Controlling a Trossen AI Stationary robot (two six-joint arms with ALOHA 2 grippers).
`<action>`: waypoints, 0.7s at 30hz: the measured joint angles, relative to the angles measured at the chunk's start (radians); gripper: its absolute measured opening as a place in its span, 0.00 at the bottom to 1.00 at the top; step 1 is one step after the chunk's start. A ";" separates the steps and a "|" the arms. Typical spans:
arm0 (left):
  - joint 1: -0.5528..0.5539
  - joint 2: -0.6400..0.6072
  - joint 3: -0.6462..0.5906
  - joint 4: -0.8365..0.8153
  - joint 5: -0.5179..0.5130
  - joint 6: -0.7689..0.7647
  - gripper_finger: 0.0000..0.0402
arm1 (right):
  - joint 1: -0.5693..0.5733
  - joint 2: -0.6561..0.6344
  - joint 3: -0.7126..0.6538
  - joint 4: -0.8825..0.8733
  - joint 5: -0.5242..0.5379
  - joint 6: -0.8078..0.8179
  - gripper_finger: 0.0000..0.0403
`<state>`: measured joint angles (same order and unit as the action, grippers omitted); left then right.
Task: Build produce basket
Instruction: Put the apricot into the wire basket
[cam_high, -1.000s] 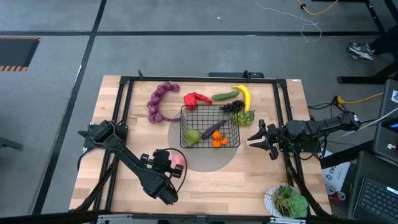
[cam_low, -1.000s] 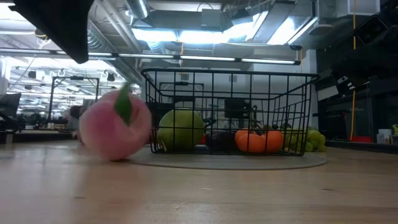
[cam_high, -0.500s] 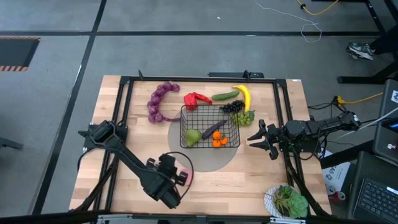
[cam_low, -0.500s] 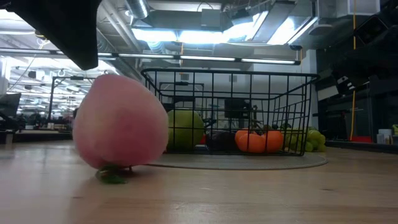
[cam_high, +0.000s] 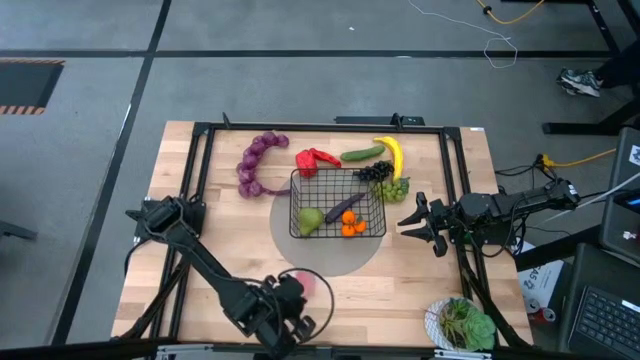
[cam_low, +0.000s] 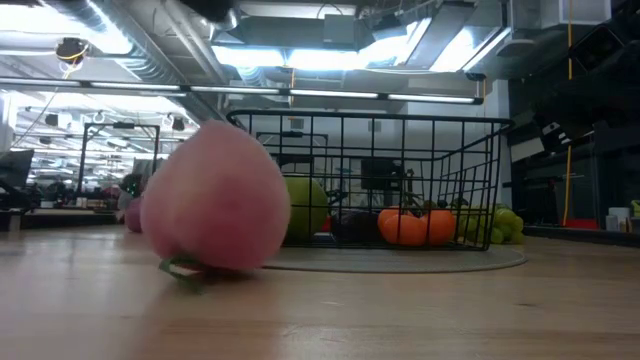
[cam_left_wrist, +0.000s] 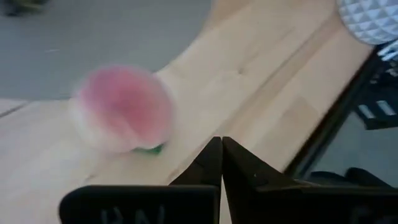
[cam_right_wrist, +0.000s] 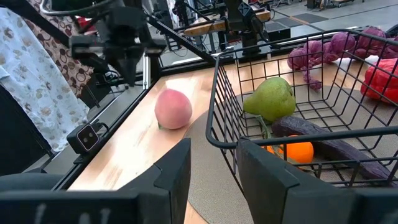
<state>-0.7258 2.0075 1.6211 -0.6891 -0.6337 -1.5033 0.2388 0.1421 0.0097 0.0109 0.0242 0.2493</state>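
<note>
One peach (cam_high: 307, 283) loose, near table's front edge (cam_high: 330, 338)

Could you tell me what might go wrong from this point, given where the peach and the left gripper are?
1. The peach lies loose on the table, outside the basket and near the front edge; a nudge could roll it off.
2. The left gripper is shut beside the peach, not around it, so it must open and re-aim, and it might knock the fruit away.
3. The right gripper waits open close to the basket's side; any move inward could shift the basket.
</note>
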 joint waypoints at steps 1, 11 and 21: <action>0.010 0.010 -0.001 0.002 0.001 0.015 0.01 | 0.000 0.000 0.000 0.000 0.000 0.000 0.32; 0.103 0.085 -0.002 -0.045 0.134 0.011 0.00 | 0.000 0.006 0.000 0.000 -0.001 0.003 0.32; 0.079 0.084 -0.002 -0.354 0.151 -0.271 0.00 | 0.000 0.023 0.000 0.000 0.000 0.003 0.32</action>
<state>-0.6469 2.0918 1.6192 -1.0431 -0.4831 -1.7738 0.2389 0.1656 0.0097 0.0110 0.0242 0.2523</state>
